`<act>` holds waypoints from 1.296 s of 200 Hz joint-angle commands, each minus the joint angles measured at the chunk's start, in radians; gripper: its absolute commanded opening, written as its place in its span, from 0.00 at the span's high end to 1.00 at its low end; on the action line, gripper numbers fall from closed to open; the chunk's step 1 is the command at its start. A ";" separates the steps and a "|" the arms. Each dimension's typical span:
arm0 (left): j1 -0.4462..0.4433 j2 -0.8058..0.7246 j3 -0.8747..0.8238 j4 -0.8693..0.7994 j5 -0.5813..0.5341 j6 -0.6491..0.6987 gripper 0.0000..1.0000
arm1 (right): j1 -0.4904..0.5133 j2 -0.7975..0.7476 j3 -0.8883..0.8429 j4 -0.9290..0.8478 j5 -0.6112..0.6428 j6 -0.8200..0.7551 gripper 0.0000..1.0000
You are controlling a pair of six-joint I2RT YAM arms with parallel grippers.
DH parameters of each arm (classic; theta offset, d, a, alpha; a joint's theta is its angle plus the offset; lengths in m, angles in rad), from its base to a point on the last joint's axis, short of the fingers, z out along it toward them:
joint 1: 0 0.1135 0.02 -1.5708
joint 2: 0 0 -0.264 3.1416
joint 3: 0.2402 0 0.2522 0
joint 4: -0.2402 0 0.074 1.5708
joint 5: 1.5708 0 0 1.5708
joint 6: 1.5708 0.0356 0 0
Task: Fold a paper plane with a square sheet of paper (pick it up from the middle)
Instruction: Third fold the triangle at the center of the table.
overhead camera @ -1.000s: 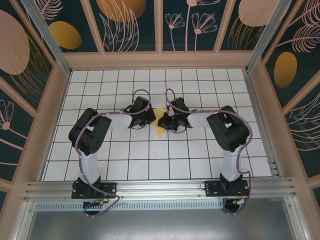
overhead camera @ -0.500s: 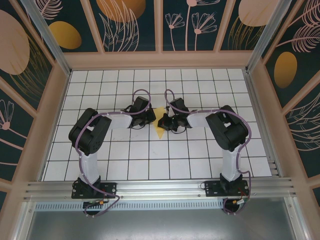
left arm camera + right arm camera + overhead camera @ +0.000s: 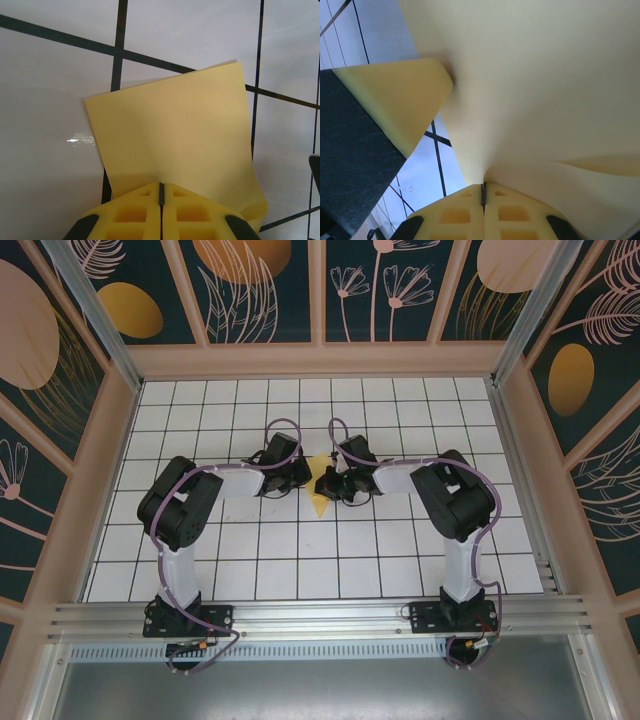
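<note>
Both arms pinch the yellow sheet at mid-desk, and almost nothing has moved

Over the last second the arms have barely shifted. The left gripper [image 3: 161, 187] and right gripper [image 3: 483, 187] stay face to face near the middle of the desk [image 3: 300, 560], each with its fingers clamped on an edge of the sheet of paper [image 3: 318, 496]. The sheet, already partly folded, spans between them as a narrow wedge pointing toward the arm bases. The stillness suggests a crease is being held in place, with more folds probably still to come.
</note>
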 commanded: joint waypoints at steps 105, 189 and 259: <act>0.065 -0.219 -0.126 -0.003 -0.030 -0.073 0.83 | 0.000 0.033 0.002 -0.056 0.021 -0.046 0.72; 0.064 -0.195 -0.152 0.051 0.057 -0.083 0.80 | -0.022 0.001 -0.054 -0.003 0.001 -0.046 0.76; 0.045 -0.176 -0.159 0.082 0.108 -0.077 0.87 | -0.025 0.012 -0.063 -0.011 0.006 -0.041 0.97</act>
